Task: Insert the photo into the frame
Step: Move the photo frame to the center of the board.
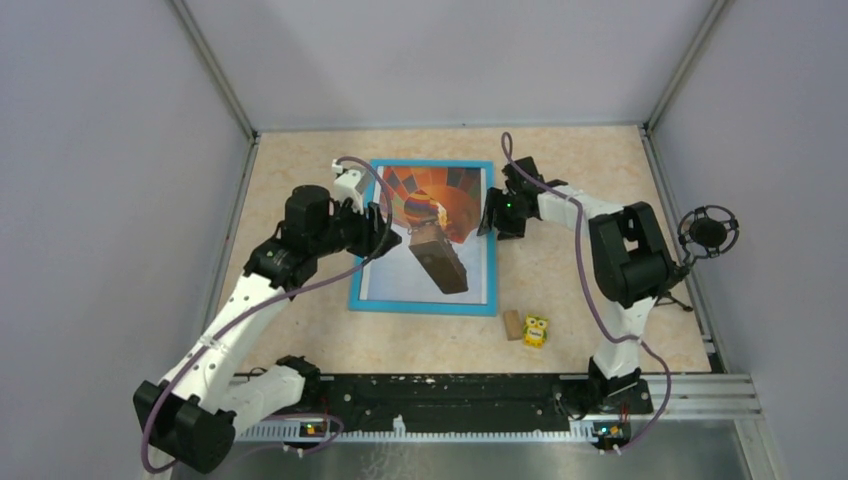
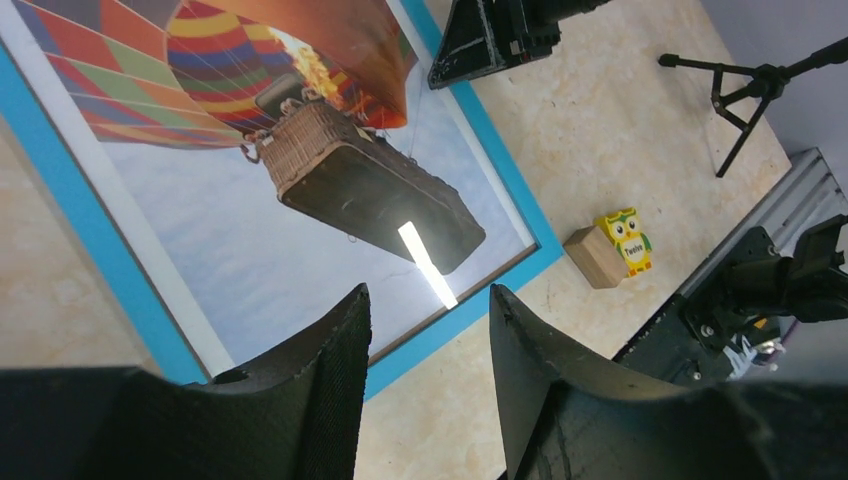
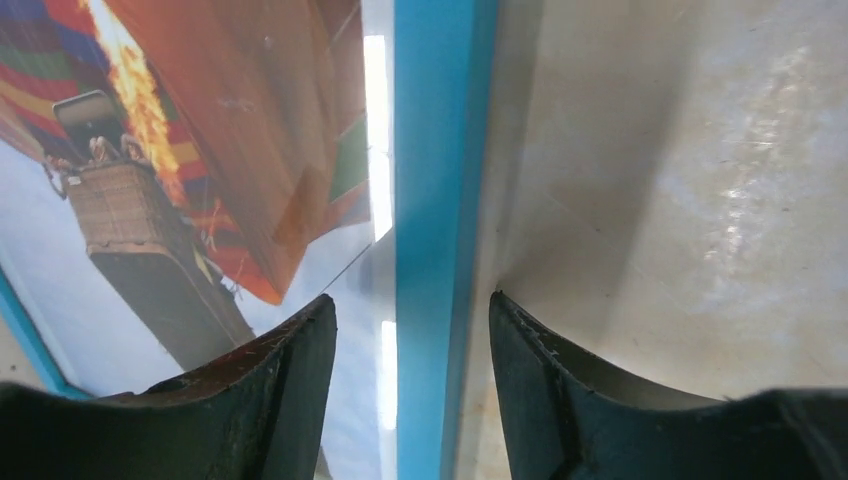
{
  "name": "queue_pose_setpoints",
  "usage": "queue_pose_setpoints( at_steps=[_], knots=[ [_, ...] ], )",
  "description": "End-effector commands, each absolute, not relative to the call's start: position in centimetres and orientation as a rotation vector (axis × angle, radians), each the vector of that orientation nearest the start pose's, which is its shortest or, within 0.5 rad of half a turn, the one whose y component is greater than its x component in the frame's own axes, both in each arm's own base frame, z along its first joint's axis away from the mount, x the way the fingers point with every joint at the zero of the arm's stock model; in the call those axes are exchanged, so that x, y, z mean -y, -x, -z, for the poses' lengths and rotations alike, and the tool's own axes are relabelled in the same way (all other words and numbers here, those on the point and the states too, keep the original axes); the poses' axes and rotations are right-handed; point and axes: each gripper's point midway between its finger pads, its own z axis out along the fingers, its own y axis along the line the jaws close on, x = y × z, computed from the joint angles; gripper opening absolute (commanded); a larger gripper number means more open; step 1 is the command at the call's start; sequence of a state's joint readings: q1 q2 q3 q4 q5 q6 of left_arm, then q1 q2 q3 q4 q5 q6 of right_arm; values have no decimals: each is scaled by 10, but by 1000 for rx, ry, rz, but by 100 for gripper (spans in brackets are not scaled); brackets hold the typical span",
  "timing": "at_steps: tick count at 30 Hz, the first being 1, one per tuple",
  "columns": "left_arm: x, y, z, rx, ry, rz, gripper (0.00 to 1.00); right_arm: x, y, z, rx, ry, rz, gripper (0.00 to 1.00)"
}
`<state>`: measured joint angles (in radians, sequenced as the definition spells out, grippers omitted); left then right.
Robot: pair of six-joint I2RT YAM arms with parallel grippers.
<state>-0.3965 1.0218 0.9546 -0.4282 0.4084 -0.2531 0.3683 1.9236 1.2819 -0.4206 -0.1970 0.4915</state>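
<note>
From above: photo (image 1: 425, 255) flat inside frame (image 1: 421, 306), mid-table (image 1: 600, 170), with a thin bright-blue border all round the print. Printed there: an orange-red striped balloon, a flame, a dark wicker basket, pale sky. Left hand (image 1: 386, 236) over the frame's left edge, right hand (image 1: 489, 218) at its right edge. Off the frame's near right corner, a small plain wooden block (image 1: 513, 324) just beside a yellow owl (image 1: 536, 331). Table top beige and stone-mottled.

Left wrist: blunt black fingers (image 2: 335, 385) with ribbed inner pads, moderately apart and holding nothing, above the frame's blue edge. Glossy print, with a white glare streak (image 2: 425, 262) across the basket. One word on the owl's belly label, too small to read with certainty. Thin black tripod (image 2: 742, 95) beyond, on the table.

Right wrist: fingers half spread, no grip visible, the frame's blue right bar showing in the gap. Matte bar, shiny print to its left, mottled table to its right
</note>
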Motion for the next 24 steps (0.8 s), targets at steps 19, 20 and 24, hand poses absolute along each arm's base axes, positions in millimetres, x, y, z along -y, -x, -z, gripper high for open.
queue_pose_setpoints(
  at_steps=[19, 20, 24],
  knots=[
    [160, -256, -305, -1843, -369, 616, 55, -427, -298, -30, -2630, -84, -1072, 79],
    [159, -255, -306, -1843, -366, 614, 55, -434, -292, -30, -2634, -66, -1091, 79],
    [157, -254, -312, -1830, -339, 617, 55, -459, -270, -28, -2640, 11, -1114, 79]
  ],
)
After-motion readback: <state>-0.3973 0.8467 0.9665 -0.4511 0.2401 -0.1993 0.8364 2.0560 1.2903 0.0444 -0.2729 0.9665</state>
